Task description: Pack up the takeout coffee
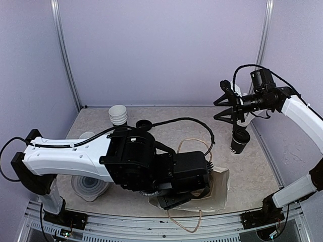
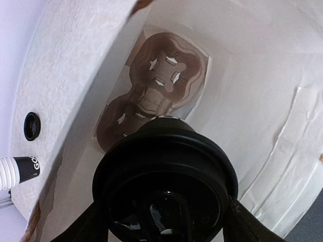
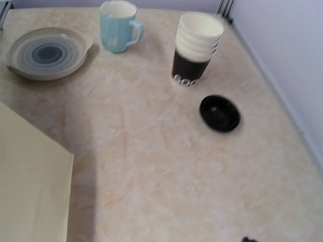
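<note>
At the table's near edge, the left gripper is reaching into the white paper bag, its fingers pinching a lidded black cup over the brown carrier tray lying at the bag's bottom. Another black cup is standing by the right edge, and the right gripper is hanging above it, spread and empty. A loose lid and nested cups are sitting near the far edge.

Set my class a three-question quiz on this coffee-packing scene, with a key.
1. True or false: the carrier tray lies inside the paper bag.
2. What does the left hand hold? A nothing; B a lidded cup; C a spoon.
3. Fill in: the mug is light ____.
Key: 1 true; 2 B; 3 blue.
</note>
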`<control>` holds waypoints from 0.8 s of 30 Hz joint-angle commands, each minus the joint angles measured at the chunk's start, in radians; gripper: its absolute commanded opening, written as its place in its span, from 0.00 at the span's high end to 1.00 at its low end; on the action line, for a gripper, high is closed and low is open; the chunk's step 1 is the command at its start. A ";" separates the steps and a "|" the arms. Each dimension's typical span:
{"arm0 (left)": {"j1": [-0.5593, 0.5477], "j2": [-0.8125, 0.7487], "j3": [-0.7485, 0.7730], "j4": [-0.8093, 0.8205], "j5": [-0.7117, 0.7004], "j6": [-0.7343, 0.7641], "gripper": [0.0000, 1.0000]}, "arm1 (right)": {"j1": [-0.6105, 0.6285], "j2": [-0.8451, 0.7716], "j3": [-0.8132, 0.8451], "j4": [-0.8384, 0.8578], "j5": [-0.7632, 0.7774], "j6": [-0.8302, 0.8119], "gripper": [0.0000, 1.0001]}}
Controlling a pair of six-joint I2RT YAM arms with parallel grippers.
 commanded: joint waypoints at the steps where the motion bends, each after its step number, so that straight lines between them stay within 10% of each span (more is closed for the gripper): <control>1: -0.056 -0.025 -0.027 0.037 -0.083 -0.013 0.42 | -0.004 0.062 -0.042 -0.016 -0.015 -0.007 0.34; 24: -0.170 -0.124 -0.354 0.212 -0.362 0.102 0.42 | 0.268 0.602 0.069 -0.084 0.083 0.123 0.55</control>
